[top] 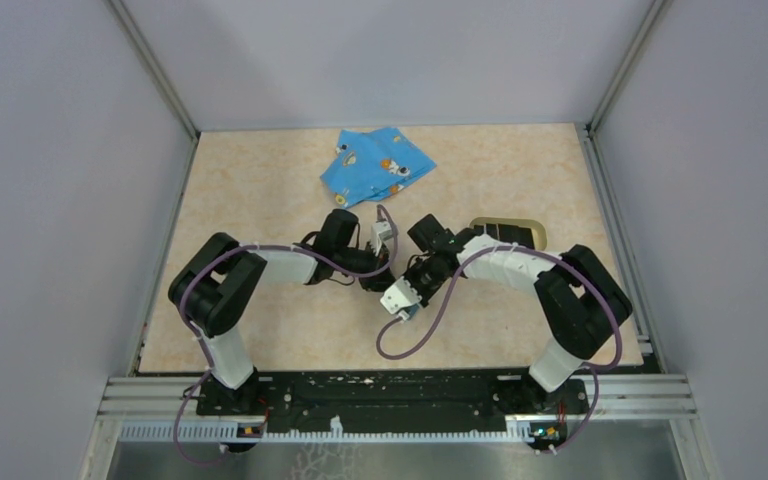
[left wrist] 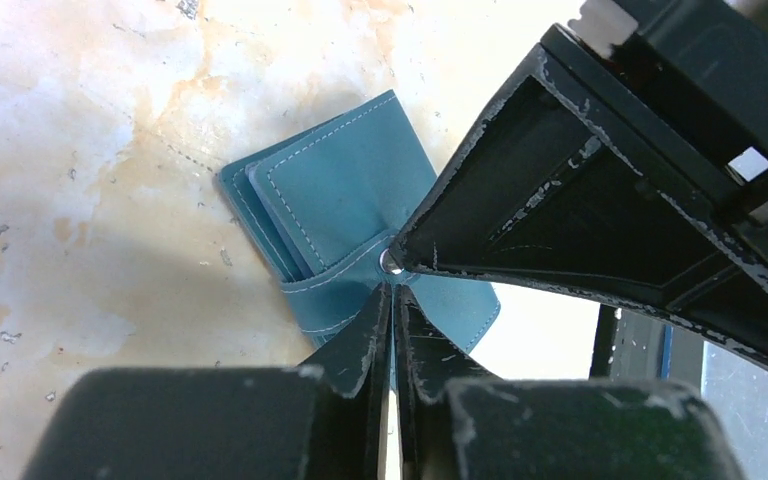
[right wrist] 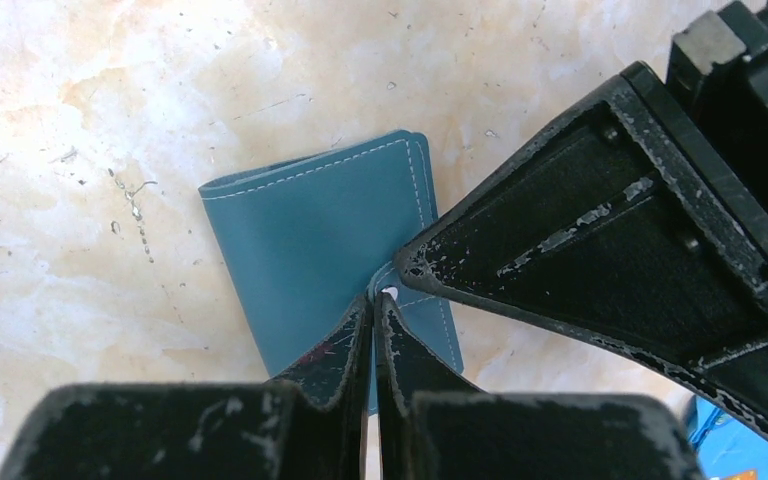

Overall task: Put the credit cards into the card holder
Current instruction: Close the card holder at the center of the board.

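Noted card holder [left wrist: 350,190] folded at centre of table [top: 260,200]. Found left gripper [left wrist: 392,295] pinched on its snap [left wrist: 390,262], right gripper [right wrist: 375,300] closed alongside, likely steadying to unfasten.

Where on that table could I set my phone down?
Bare table: left of the blue cloth up to the wall, right of it beyond the tan tray, and the near strip between the arm bases. Crowded: the middle, where left claw and right claw meet on the card holder.

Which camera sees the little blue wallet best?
The left wrist view: the card holder shows its stitched layers and snap. The right wrist view shows mostly its plain outside; in the top view the arms hide it.
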Motion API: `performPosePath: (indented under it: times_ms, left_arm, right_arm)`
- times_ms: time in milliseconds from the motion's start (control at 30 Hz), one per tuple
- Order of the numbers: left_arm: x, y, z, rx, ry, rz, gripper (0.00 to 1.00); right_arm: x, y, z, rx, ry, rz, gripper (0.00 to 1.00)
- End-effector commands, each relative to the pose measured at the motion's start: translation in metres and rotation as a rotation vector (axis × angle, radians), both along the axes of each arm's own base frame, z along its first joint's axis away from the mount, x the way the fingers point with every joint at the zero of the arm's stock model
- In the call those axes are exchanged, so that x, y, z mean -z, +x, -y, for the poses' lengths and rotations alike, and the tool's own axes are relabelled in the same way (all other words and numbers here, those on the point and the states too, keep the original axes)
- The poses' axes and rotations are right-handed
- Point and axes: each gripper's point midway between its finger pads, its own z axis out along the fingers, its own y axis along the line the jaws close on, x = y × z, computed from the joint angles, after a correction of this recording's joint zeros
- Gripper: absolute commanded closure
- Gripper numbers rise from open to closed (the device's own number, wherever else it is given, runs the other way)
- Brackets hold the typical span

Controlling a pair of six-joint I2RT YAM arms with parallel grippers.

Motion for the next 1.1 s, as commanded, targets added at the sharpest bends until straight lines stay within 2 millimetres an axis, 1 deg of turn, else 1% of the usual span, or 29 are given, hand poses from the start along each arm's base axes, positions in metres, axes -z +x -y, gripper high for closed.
performPosePath:
  times_ms: [0, 333, 600, 933, 1067]
  left_arm:
    - [0.031, -0.017, -0.019, -0.041, 0.103, -0.121, 0.92]
    - [0.035, -0.016, -0.021, -0.076, 0.123, -0.149, 0.95]
    - [0.031, -0.015, -0.02, -0.091, 0.121, -0.159, 0.96]
    - [0.026, -0.012, -0.018, -0.104, 0.123, -0.167, 0.97]
    - [0.026, -0.011, -0.018, -0.109, 0.127, -0.168, 0.97]
  right_arm:
    - [0.042, -0.034, 0.041, -0.026, -0.249, -0.093, 1.0]
    - [0.05, -0.041, 0.046, -0.083, -0.347, -0.036, 1.0]
    - [0.057, -0.061, 0.045, -0.151, -0.413, -0.034, 1.0]
    - [0.065, -0.08, 0.06, -0.186, -0.491, -0.083, 1.0]
    - [0.075, -0.09, 0.073, -0.202, -0.528, -0.078, 1.0]
